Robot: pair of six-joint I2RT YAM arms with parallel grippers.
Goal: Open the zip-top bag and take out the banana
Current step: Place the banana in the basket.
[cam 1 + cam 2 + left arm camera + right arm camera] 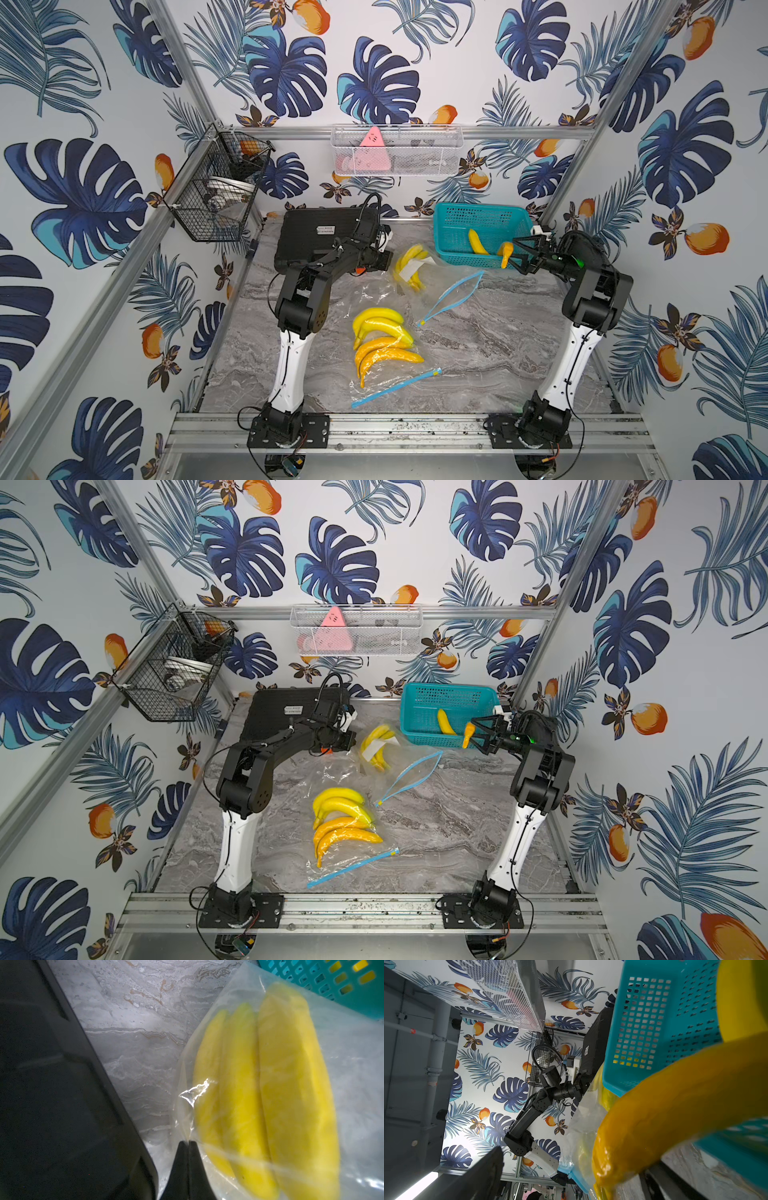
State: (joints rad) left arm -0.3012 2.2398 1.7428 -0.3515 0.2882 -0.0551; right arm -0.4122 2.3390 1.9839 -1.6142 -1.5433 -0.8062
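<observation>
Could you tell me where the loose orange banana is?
In both top views, the orange banana is at the teal basket's front wall, by the open right gripper.

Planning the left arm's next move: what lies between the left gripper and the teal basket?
A clear bag of yellow bananas, its edge pinched in the shut left gripper; the basket stands beyond. Both top views and the left wrist view show it.

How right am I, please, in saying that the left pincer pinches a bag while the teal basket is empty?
One detail is off: the basket is not empty. A yellow banana lies inside it, as both top views show. The rest holds: in the left wrist view the left pincer is shut on the edge of the bag.
</observation>
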